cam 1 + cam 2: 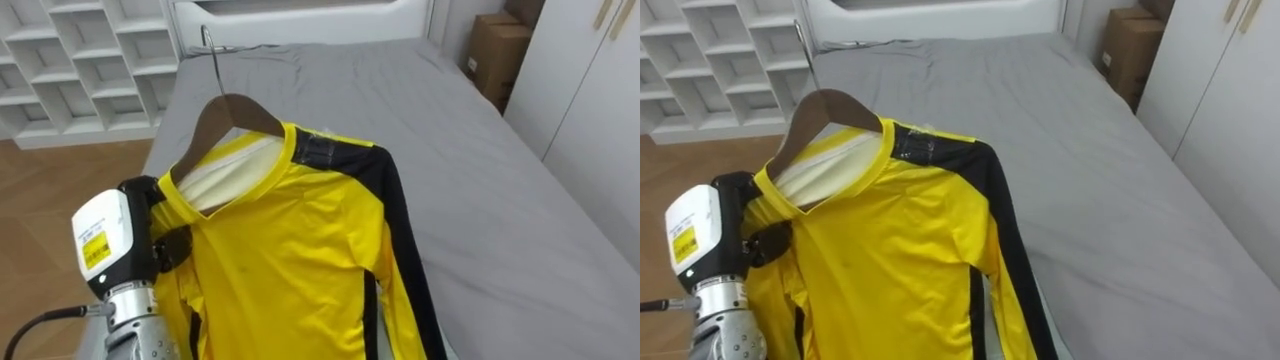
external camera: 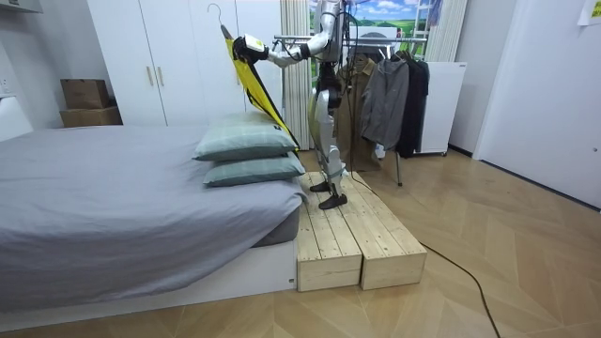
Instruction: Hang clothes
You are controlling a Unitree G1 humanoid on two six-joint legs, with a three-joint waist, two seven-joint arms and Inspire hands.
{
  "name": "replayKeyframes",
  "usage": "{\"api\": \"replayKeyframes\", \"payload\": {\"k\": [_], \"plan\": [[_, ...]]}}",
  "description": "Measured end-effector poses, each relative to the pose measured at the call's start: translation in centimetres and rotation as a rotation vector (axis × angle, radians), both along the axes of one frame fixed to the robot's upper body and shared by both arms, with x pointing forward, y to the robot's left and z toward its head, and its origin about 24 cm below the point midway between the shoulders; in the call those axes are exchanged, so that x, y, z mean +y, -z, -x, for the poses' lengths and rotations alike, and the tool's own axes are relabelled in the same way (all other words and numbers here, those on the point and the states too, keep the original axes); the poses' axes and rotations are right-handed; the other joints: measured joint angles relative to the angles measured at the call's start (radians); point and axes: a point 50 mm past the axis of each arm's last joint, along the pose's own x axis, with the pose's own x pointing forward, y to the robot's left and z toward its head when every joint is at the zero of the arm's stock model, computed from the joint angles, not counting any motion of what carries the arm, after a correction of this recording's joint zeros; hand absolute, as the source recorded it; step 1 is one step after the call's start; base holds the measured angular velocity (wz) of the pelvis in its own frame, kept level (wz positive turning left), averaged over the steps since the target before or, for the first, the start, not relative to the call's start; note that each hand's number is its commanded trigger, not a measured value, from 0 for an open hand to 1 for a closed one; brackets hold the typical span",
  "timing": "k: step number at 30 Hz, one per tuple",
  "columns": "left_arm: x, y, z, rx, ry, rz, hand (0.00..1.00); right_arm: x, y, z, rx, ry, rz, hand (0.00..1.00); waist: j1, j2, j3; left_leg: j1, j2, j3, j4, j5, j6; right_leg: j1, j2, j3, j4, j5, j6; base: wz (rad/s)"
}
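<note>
From the head camera, your robot's left hand is clenched on the shoulder of the yellow shirt. The shirt hangs on a wooden hanger, held above the near end of the grey bed. Beyond the bed's far left corner stands a white shelf. Past the bed's right side are a cardboard box and a wardrobe.

In the room view, the robot stands on a wooden platform set against the bed's end. Two stacked pillows lie on the bed just below the raised shirt. A rack of dark coats stands behind the robot, away from the bed.
</note>
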Motion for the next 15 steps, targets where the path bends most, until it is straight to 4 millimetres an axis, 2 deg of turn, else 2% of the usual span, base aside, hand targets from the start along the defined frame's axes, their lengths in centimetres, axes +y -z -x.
{"api": "replayKeyframes", "payload": {"k": [7, 11, 13, 15], "plan": [[0.2, 0.3, 0.5, 0.003, -0.015, -0.002, 1.0, -0.9, -0.3, -0.6, -0.029, 0.036, 0.067, 0.0, -0.001, -0.002, -0.0016, 0.009, -0.005, 0.004, -0.01, 0.001, 0.0, 0.002, -0.001, -0.001, 0.003, -0.002, 0.004, -0.01], [0.3, 0.4, 1.1, 0.003, -0.017, -0.007, 1.0, -2.0, -0.7, -1.6, -0.074, 0.055, 0.148, 0.0, -0.005, -0.007, -0.006, 0.013, -0.009, 0.002, -0.017, 0.001, 0.0, 0.012, 0.0, -0.002, 0.002, -0.003, 0.006, 0.0], [0.3, 0.6, 1.5, 0.011, -0.013, -0.023, 1.0, -2.2, -0.9, -2.1, -0.089, 0.015, 0.189, 0.0, -0.005, -0.015, -0.0083, 0.024, -0.009, 0.003, -0.018, 0.001, 0.0, 0.018, 0.0, -0.001, 0.002, -0.003, 0.006, 0.0], [0.1, 0.7, 1.5, 0.018, 0.0, -0.03, 1.0, -2.5, -1.2, -3.3, -0.115, -0.092, 0.248, 0.0, 0.011, -0.023, -0.0062, 0.035, -0.008, 0.007, -0.02, 0.001, 0.0, 0.021, 0.001, 0.003, 0.003, -0.003, 0.006, -0.06]]}}
